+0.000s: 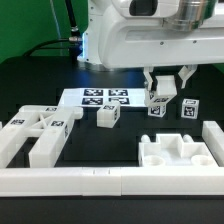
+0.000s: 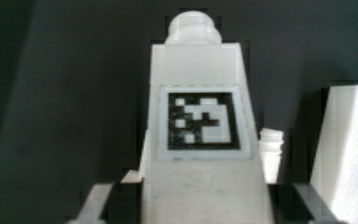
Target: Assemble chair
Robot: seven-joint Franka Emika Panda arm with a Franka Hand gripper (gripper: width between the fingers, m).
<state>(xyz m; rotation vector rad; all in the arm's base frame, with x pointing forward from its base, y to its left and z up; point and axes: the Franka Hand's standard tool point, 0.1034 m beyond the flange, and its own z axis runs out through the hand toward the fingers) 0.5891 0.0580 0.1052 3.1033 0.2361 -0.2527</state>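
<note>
Fingers (image 1: 156,86) were about half open, clamped on leg bar (image 1: 159,104) at their 6 o'clock, long axis tilted; seat block (image 1: 176,152) sat on desk (image 1: 110,135) at leg's 6 o'clock in exterior view.

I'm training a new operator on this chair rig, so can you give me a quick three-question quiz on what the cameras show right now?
1. True or false: the claw is clamped on a tagged white leg bar.
2. Multiple choice: in the exterior view, the marker board is (A) lying flat, farther from the camera than the small tagged block; (B) propped upright; (C) gripped in the claw.
3. Short answer: what colour is the tabletop?

Key: 1 true; 2 A; 3 black.
</note>
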